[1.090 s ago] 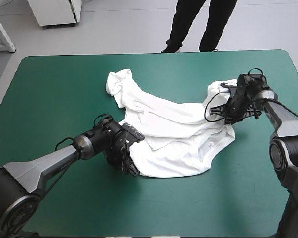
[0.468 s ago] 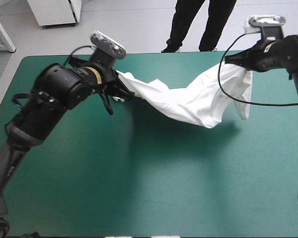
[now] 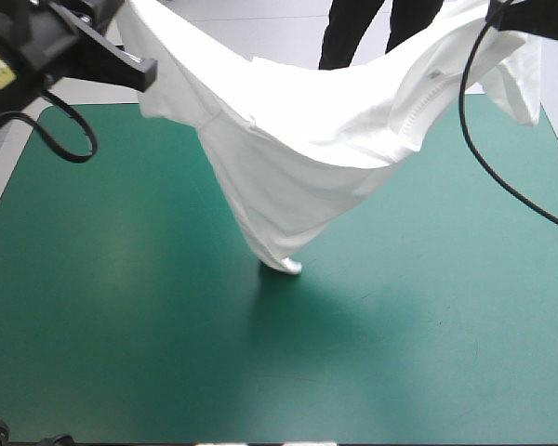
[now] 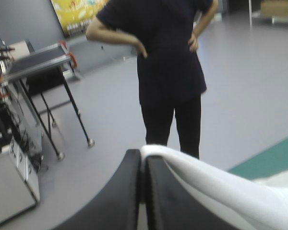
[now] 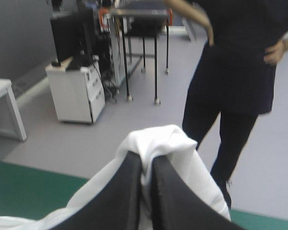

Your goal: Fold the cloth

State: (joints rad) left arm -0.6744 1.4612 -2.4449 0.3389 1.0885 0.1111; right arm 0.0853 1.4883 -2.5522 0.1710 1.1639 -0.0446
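Bottom of the frame in the high view: the teal-green cover (image 3: 121, 353) lay smooth and bare, wide open across the whole near half and out to both side edges. Moving up the middle, a soft shadow (image 3: 316, 311) spread on it. At its head the T-shirt (image 3: 298, 149) came down to a narrow, rounded tip that looked to be touching the cover just above centre.

From that tip the white fabric fanned upward, matte and limp, in long folds. It opened into a broad sagging swag strung right across the upper part of the frame. A stitched, ribbed band curved along its right-hand slope, and a loose flap dangled near the upper right corner. Apart from the tip, the shirt hung clear of the table, with open green showing on either side of it, back to the far edge.

Up at the upper left, the left gripper (image 4: 144, 155) had one end. In its wrist view the black fingers (image 4: 127, 191) were pressed all but together, with a thick smooth fold of cloth draped over one of them. At the upper right, the right gripper (image 5: 146, 163) had the other end, its fingers nipped on a bunched knob of white that puffed out over their tips.
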